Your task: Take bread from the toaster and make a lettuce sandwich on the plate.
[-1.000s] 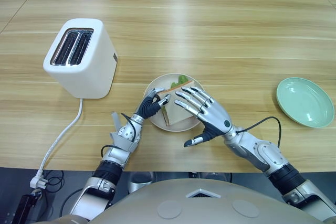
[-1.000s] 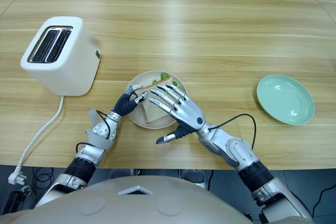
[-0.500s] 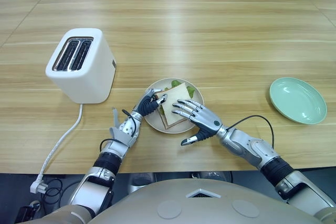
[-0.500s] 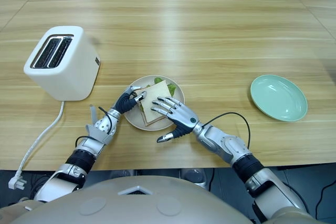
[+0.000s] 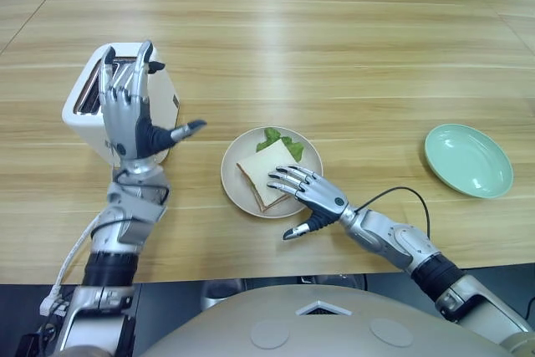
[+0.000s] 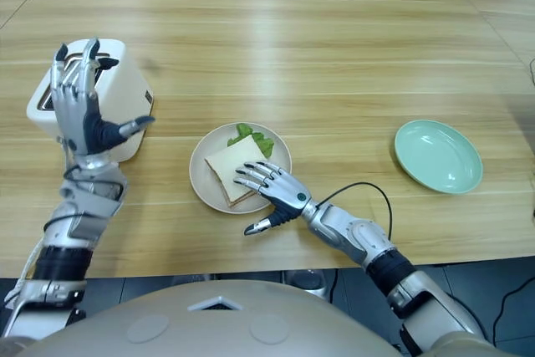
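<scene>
Right hand, fingers spread, lies over the sandwich (lettuce peeking out); left hand upright, fingers open, empty.

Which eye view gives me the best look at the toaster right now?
The right eye view. There the raised left hand covers the left part of the toaster, leaving its right side bare. In the left eye view the hand crosses its middle, so only strips show either side.

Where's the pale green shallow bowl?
In the left eye view the pale green shallow bowl sits on the robot's right side of the light wooden table, apart from the beige round plate.
</scene>
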